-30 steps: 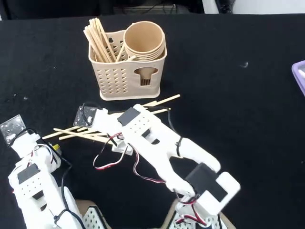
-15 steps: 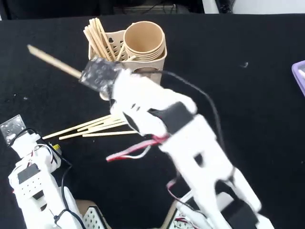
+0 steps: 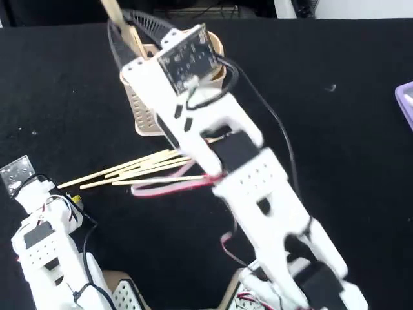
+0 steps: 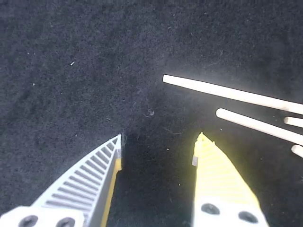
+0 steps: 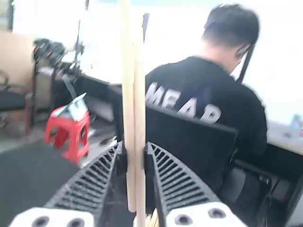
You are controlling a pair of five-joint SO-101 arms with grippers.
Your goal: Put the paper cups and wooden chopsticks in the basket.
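Showing the task partly done, high view. The basket [image 3: 143, 110] stands at 12 o'clock on the table, largely behind the raised right arm. A sliver of paper cups [image 3: 218, 46] shows inside it at its 3 o'clock side.

The right gripper [image 5: 135, 149] is closed tight on a held pair [image 5: 132, 85] of wooden chopsticks, which stand upright between its fingers. In the high view this arm hangs above the basket, so the pair appears ready to go in (a judgement, since the basket's opening is hidden).

Left to do: a bundle of loose chopsticks [image 3: 129, 172] lies flat at 9 o'clock, close in front of the basket.

The left gripper [image 4: 158, 139] is spread wide and empty at 7 o'clock, just above the surface, with the loose chopsticks' ends near its fingertips.

Surface: a black cloth [image 3: 335, 161], with a purple object [image 3: 406, 103] at 3 o'clock on its edge.

Room, right wrist view: a red stool [image 5: 71, 130] and desks behind it.
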